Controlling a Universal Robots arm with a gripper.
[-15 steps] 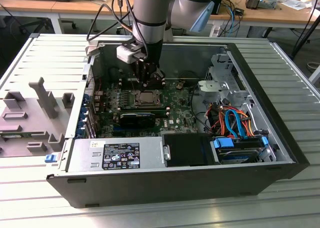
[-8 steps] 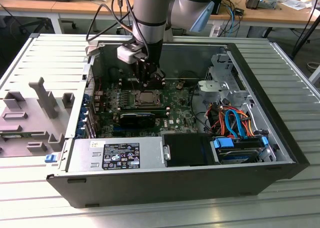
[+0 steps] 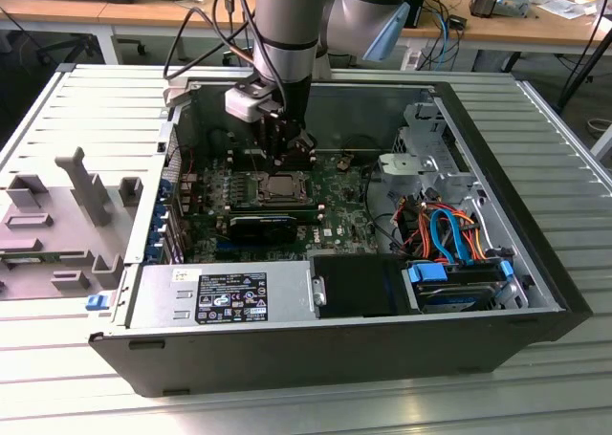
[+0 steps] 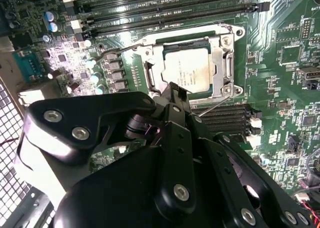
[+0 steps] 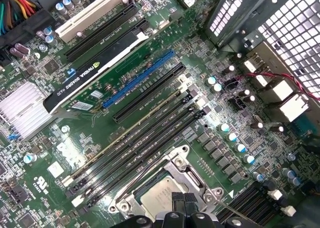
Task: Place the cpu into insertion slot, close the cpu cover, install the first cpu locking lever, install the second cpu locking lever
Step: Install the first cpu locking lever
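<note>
The cpu (image 4: pixel 186 70) sat seated in the insertion slot (image 4: pixel 150 75), with the cpu cover (image 4: pixel 220 57) down around it. The gripper (image 4: pixel 177 93) hovered at the socket edge, fingertips pinched together, holding nothing. My read: lever step in hand; next move needs to hook the thin locking lever (image 4: pixel 212 106) precisely.
</note>
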